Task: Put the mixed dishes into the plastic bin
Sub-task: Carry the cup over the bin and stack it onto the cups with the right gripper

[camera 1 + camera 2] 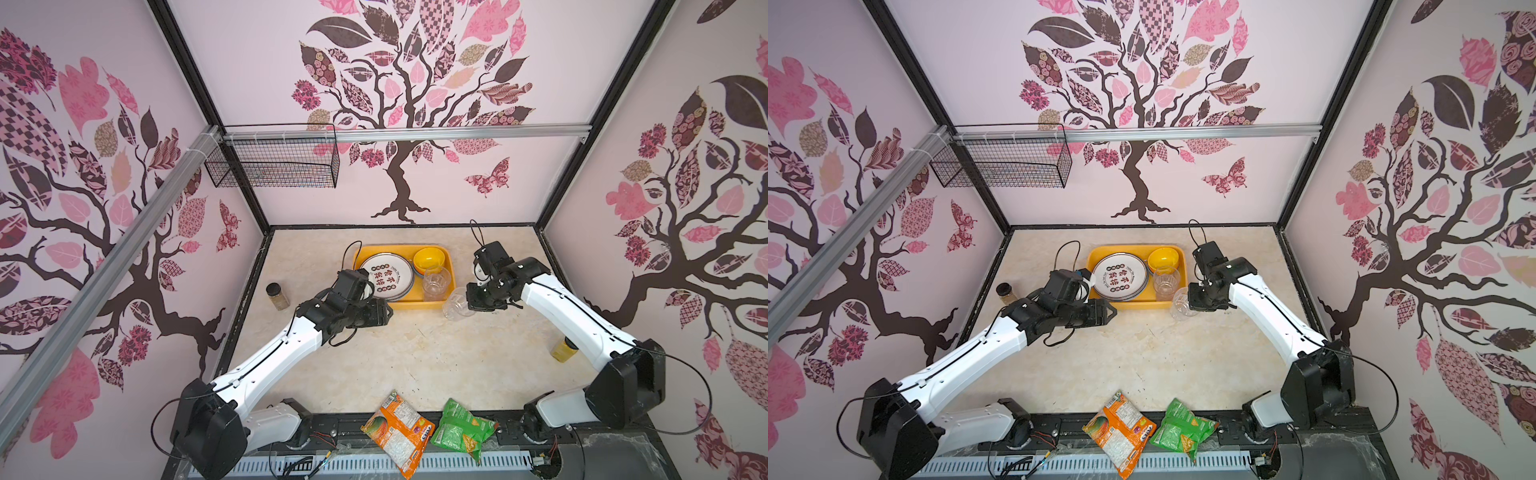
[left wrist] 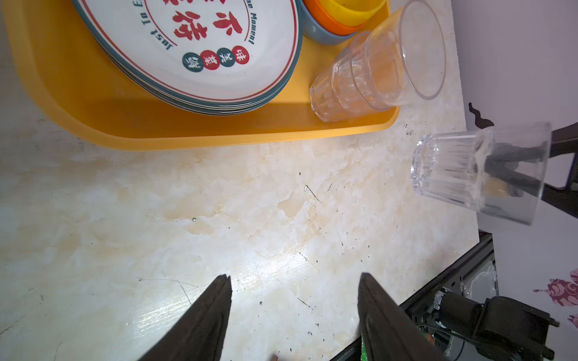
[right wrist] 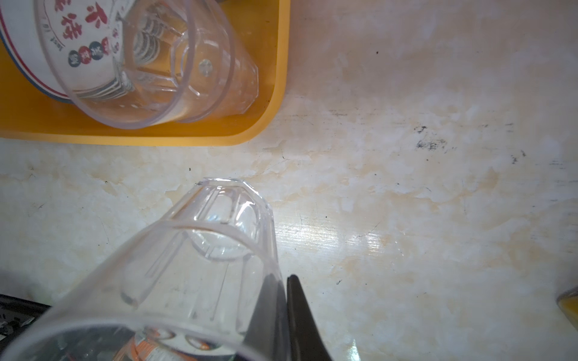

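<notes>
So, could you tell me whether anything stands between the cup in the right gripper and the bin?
Nothing lies on the table between them. The cup pinched by the right gripper is outside the near right corner of the bin. Inside that corner stands a stack of cups, so the held one likely goes onto it.

Right gripper [image 3: 282, 283] pinched the wall of a clear cup [image 3: 200, 250]: one dark finger inside the rim, one outside, jaws almost together. The cup sat tilted over the marble tabletop [image 3: 406, 203], base near the plastic bin [image 3: 279, 78] corner but outside it. In the bin, nested cups [image 3: 175, 68] stood beside stacked plates [image 3: 28, 53] with red characters.
</notes>
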Controlling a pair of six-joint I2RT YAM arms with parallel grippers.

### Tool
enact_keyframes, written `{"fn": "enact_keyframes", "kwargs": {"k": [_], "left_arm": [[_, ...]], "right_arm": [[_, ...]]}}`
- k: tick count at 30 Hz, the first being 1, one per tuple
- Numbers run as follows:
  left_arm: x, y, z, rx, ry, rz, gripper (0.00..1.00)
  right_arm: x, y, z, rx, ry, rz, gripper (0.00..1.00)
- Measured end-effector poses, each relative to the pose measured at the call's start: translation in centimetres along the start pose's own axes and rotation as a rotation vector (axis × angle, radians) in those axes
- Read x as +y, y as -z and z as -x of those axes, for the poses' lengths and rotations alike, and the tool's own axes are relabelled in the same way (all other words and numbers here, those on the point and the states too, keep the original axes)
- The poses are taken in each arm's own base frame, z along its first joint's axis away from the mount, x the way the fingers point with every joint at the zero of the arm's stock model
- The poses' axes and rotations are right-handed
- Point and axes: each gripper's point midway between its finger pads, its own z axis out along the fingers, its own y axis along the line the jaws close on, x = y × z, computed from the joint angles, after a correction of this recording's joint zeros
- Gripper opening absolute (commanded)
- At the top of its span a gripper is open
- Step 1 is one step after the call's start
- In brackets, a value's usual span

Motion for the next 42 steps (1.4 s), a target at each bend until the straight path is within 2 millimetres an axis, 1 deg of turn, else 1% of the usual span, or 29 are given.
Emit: {"fn": "enact_keyframes", "kwargs": {"k": [5, 8, 15, 20, 24, 29, 34, 38, 42], "left_arm": [[0.4, 0.4, 0.7, -0.031, 0.017, 0.016, 0.68], [0.9, 0.5, 1.0, -0.046, 0.031, 0.032, 0.68], [1.7, 0.9, 1.7, -0.072, 0.056, 0.055, 0.68], [2.3, 1.3, 1.9, -0.090, 0.072, 0.060, 0.68], [2.6, 1.6, 2.1, -0.102, 0.083, 0.062, 0.68], [3.2, 1.3, 1.6, -0.091, 0.095, 0.074, 0.68], [3.5, 1.4, 1.5, -0.091, 0.103, 0.075, 0.68], [3.7, 1.5, 1.4, -0.094, 0.108, 0.076, 0.68], [4.0, 1.3, 1.1, -0.086, 0.118, 0.080, 0.68]], "right_arm": [[0.9, 2.2, 1.8, -0.040, 0.023, 0.011, 0.01], [1.4, 3.1, 3.0, -0.064, 0.027, 0.016, 0.01], [2.2, 3.6, 5.2, -0.097, 0.027, 0.017, 0.01], [2.7, 3.4, 6.7, -0.109, 0.027, 0.017, 0.01], [3.0, 2.6, 7.7, -0.103, 0.026, 0.012, 0.01], [3.4, 1.7, 8.9, -0.101, 0.023, 0.007, 0.01], [4.0, 1.3, 10.3, -0.110, 0.024, 0.012, 0.01], [4.1, 0.8, 10.8, -0.106, 0.023, 0.009, 0.01], [4.2, -0.2, 11.1, -0.091, 0.022, 0.003, 0.01]]}}
